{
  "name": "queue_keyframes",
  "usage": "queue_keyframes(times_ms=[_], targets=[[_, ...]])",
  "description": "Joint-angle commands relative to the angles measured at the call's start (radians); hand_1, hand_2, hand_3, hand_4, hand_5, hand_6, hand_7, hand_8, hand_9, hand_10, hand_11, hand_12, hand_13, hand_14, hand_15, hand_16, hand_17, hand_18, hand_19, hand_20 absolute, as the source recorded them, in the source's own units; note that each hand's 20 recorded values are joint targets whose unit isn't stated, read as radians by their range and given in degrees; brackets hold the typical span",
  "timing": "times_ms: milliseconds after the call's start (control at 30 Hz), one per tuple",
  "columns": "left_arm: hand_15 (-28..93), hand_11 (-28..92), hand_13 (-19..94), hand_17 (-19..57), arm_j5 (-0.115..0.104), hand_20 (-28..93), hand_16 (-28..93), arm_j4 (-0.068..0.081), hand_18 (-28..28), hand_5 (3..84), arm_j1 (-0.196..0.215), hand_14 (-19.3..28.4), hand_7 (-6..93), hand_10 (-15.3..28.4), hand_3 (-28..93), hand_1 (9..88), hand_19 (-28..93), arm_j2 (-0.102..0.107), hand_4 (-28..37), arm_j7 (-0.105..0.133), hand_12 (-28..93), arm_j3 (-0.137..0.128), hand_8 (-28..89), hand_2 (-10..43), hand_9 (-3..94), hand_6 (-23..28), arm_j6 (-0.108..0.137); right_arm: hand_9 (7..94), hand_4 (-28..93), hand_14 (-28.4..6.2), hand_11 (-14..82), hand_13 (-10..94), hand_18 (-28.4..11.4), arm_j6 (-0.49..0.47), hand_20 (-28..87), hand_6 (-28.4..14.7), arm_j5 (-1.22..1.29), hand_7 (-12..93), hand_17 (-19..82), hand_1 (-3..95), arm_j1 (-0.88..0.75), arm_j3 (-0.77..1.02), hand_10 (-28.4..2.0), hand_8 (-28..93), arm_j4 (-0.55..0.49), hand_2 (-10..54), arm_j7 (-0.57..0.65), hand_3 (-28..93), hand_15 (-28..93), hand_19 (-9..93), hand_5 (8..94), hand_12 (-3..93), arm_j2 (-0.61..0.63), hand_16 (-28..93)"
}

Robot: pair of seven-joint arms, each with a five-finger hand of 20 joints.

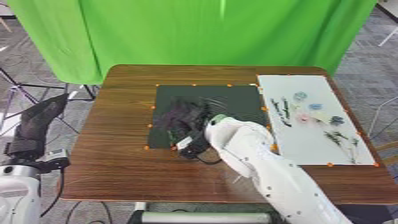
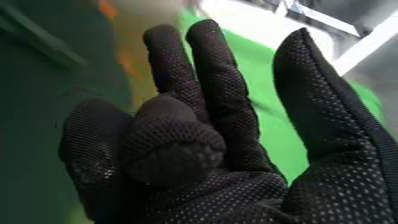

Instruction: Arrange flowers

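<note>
flowers (image 1: 315, 106) lie apart from the right hand (image 1: 185, 116), to its right.

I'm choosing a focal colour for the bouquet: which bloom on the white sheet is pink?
The pale pink bloom, left of the dark grey-blue bloom. Its pink tint sets it apart from that one and the light blue bloom.

Robotics lab, by its fittings: one bright green fabric backdrop (image 1: 222, 40); one dark, thin-legged metal stand (image 1: 11, 82); grey carpet-like flooring (image 1: 373, 55); one brown wooden table with rounded corners (image 1: 111, 165); two white jointed robot arms (image 1: 280, 182).
</note>
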Motion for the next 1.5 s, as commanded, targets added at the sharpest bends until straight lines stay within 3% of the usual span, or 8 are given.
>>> queue_keyframes(times_ms=[33, 133, 300, 433, 500, 767, 1033, 1500], targets=[[6, 13, 27, 2.5, 0.017, 11, 0, 0.007, 7.7, 39.3, -0.012, 14.8, 13.7, 12.1, 63, 20.5, 2, -0.013, -28.3, -0.012, 8, 0.008, -8, 3.2, 33.9, 2.8, -0.026, 75.4, -10, -1.0, 10.5, 94, -15.1, 0.193, 55, -3.4, -0.274, 12, 68, 31.8, -0.036, 0.199, -15.4, -7, -0.083, -5.4, 0.016, 64, 67, 93, 70.6, 10.4, 0.152, 18], [6, 13, 27, 2.6, 0.013, 11, 0, 0.006, 7.7, 39.3, -0.006, 14.8, 13.8, 12.1, 63, 20.3, 2, -0.026, -28.3, -0.01, 8, 0.011, -8, 3.0, 33.9, 2.8, -0.025, 78.6, -10, -0.9, 10.8, 94, -15.0, 0.291, 57, -3.6, -0.465, 13, 68, 33.2, -0.099, 0.261, -15.3, -6, -0.059, -9.2, 0.073, 63, 67, 93, 72.4, 13.4, 0.215, 19], [6, 13, 28, 3.1, 0.0, 11, 0, 0.024, 7.7, 39.6, -0.037, 14.9, 14.1, 12.1, 63, 20.6, 2, -0.012, -28.3, 0.023, 8, 0.042, -8, 3.0, 34.5, 3.0, -0.006, 83.2, -10, -0.7, 13.2, 94, -14.6, 0.333, 58, -3.9, -0.52, 14, 68, 36.6, -0.29, 0.455, -15.4, -6, -0.068, -9.5, 0.149, 61, 68, 93, 74.8, 16.1, 0.316, 19], [6, 14, 28, 3.3, -0.011, 11, -1, 0.0, 7.7, 39.9, 0.024, 15.0, 14.7, 12.3, 64, 20.4, 2, -0.023, -28.3, 0.022, 7, 0.005, -8, 3.0, 35.4, 2.8, 0.001, 84.8, -11, -0.6, 14.3, 94, -13.9, 0.344, 59, -4.4, -0.613, 14, 69, 37.2, -0.354, 0.523, -15.4, -6, -0.044, -9.5, 0.196, 60, 68, 93, 75.8, 17.2, 0.349, 19], [6, 14, 28, 3.3, -0.005, 11, -1, -0.011, 7.8, 40.0, 0.051, 15.0, 14.9, 12.3, 64, 20.4, 2, -0.049, -28.3, 0.012, 7, -0.011, -9, 3.0, 35.5, 2.8, -0.002, 85.0, -11, -0.5, 14.3, 94, -13.8, 0.319, 59, -4.4, -0.653, 14, 69, 37.1, -0.365, 0.539, -15.4, -6, -0.028, -9.5, 0.205, 60, 68, 93, 76.1, 17.3, 0.36, 20], [7, 14, 28, 3.3, 0.005, 11, -1, -0.014, 7.8, 40.2, 0.065, 15.0, 15.0, 12.4, 63, 20.5, 3, -0.089, -28.3, 0.023, 7, -0.003, -9, 3.0, 35.5, 2.9, 0.011, 84.9, -11, -0.5, 14.2, 94, -13.7, 0.299, 59, -4.2, -0.712, 14, 69, 36.2, -0.459, 0.631, -15.1, -6, -0.037, -9.5, 0.236, 60, 68, 93, 76.0, 17.4, 0.393, 20], [7, 14, 29, 3.3, 0.011, 11, -1, -0.013, 7.8, 40.2, 0.07, 15.1, 15.1, 12.4, 63, 20.6, 3, -0.105, -28.3, 0.014, 7, 0.004, -9, 3.0, 35.5, 2.9, -0.004, 85.3, -12, -0.5, 14.6, 94, -13.6, 0.289, 59, -4.2, -0.712, 14, 68, 37.0, -0.534, 0.682, -14.9, -6, -0.034, -9.5, 0.245, 60, 68, 93, 76.4, 17.7, 0.414, 20], [7, 14, 29, 3.3, 0.021, 11, -1, -0.011, 7.8, 40.2, 0.046, 15.2, 15.0, 12.4, 63, 20.6, 3, -0.09, -28.3, -0.008, 7, 0.0, -9, 3.3, 35.7, 2.9, -0.033, 85.7, -12, -0.5, 15.0, 94, -13.6, 0.203, 59, -4.0, -0.681, 14, 68, 37.2, -0.643, 0.795, -14.5, -6, -0.084, -9.5, 0.259, 60, 68, 93, 77.0, 17.8, 0.473, 21]])
